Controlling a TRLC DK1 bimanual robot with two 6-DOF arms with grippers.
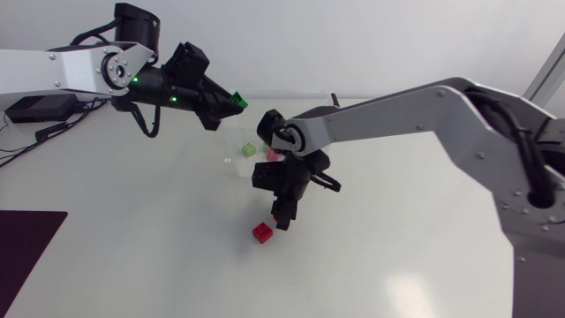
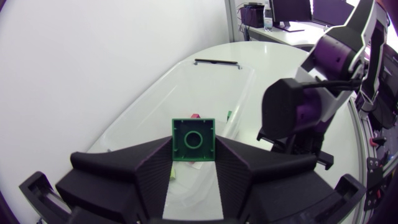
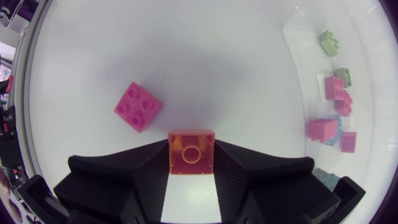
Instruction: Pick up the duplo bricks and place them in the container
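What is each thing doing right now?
Left end effector: shut on the green brick.
Right end effector: shut on the orange brick.
Red brick: lying loose on the table.
Container: open, several bricks inside.

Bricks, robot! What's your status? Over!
Left end effector shut on green brick, by clear container. Right end effector shut on orange brick. Red brick loose on table. Right arm close beside container.
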